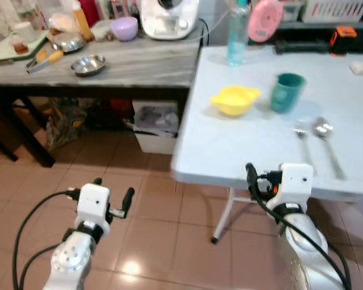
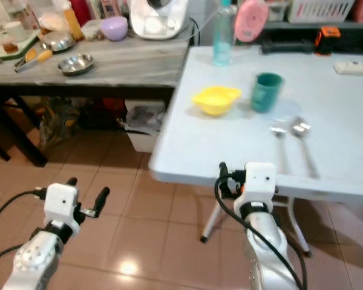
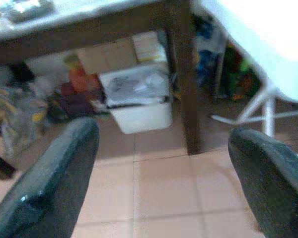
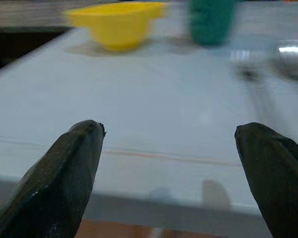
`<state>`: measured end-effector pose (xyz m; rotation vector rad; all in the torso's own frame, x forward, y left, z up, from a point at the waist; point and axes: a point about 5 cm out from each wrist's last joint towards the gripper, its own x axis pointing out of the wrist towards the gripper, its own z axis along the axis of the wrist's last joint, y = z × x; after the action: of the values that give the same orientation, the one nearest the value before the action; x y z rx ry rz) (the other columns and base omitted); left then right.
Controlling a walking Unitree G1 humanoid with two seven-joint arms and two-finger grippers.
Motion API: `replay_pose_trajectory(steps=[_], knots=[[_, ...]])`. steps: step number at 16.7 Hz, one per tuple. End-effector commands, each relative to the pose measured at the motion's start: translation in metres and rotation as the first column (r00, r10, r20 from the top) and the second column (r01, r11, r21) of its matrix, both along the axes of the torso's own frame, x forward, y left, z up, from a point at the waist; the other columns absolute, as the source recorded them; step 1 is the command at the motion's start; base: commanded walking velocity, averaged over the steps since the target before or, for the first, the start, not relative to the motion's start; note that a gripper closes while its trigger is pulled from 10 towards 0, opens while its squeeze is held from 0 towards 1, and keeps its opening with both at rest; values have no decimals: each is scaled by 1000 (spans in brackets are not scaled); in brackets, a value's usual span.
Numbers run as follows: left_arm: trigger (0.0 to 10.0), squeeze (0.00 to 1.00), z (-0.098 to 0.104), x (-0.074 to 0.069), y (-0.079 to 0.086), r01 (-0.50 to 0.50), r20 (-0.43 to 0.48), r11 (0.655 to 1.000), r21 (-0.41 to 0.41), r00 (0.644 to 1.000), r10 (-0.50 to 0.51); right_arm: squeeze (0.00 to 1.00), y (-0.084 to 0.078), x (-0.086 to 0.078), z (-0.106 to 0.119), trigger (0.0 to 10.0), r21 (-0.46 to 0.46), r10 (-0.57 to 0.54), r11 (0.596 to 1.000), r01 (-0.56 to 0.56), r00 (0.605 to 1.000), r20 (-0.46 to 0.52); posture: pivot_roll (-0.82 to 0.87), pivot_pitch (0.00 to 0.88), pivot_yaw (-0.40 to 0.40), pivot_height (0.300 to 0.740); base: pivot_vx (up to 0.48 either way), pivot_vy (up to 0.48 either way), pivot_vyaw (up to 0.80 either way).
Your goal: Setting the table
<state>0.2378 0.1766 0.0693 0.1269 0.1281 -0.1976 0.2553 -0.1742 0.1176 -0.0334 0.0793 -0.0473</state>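
Observation:
A yellow bowl [image 1: 235, 99] and a green cup [image 1: 287, 92] stand on the white table [image 1: 218, 151]. To their right, nearer me, a fork [image 1: 302, 136] and a spoon [image 1: 325, 136] lie side by side. My right gripper [image 4: 170, 129] hovers open at the table's near edge, a little above its top, pointing at the bowl [image 4: 118, 25] and cup [image 4: 211, 20]; nothing sits between its fingers. Lower on the left, my left gripper [image 1: 113, 190] is open and holds nothing, above the tiled floor [image 1: 157, 229].
A clear water bottle [image 1: 238, 33] stands at the white table's far edge. A grey-topped side table [image 1: 127, 66] on the left carries a steel bowl [image 1: 88, 64], a purple bowl [image 1: 124, 28] and a white appliance [image 1: 168, 17]. A white bin [image 3: 139, 101] sits under it.

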Motion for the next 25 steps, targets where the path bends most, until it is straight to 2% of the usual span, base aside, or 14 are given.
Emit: replay_pose_trajectory(steps=[1, 4, 7, 8, 15, 25], knots=[[10000, 0, 4, 2, 4, -8, 14, 1000, 17, 1000, 8, 0, 0, 1, 4, 10000, 2, -5, 1000, 5, 1000, 20, -51, 69, 102, 740, 0, 0, 0], [10000, 0, 3, 2, 4, -16, 12, 1000, -7, 1000, 16, 0, 0, 1, 4, 10000, -2, -7, 1000, 7, 1000, 19, -54, 68, 100, 740, 0, 0, 0], [10000, 0, 7, 5, 1, -11, 42, 1000, 5, 999, 10, 0, -1, 1, 6, 10000, -6, -4, 1000, 5, 1000, 29, -57, 68, 95, 740, 0, 0, 0], [10000, 0, 10, 5, -3, 19, 46, 998, -51, 999, -17, 0, -1, 1, 7, 10000, -10, -2, 1000, 2, 999, 35, -58, 65, 92, 740, 0, 0, 0], [10000, 0, 20, 7, -10, 73, 77, 991, -110, 995, -65, 0, 0, 1, 15, 10000, -44, 22, 999, -18, 995, 94, -61, 64, 87, 740, 0, 0, 0], [10000, 0, 19, 3, -13, 105, 65, 986, -126, 993, -97, 0, 0, -3, 14, 10000, -69, 41, 997, -34, 995, 94, -65, 76, 87, 740, 298, 0, 0]])
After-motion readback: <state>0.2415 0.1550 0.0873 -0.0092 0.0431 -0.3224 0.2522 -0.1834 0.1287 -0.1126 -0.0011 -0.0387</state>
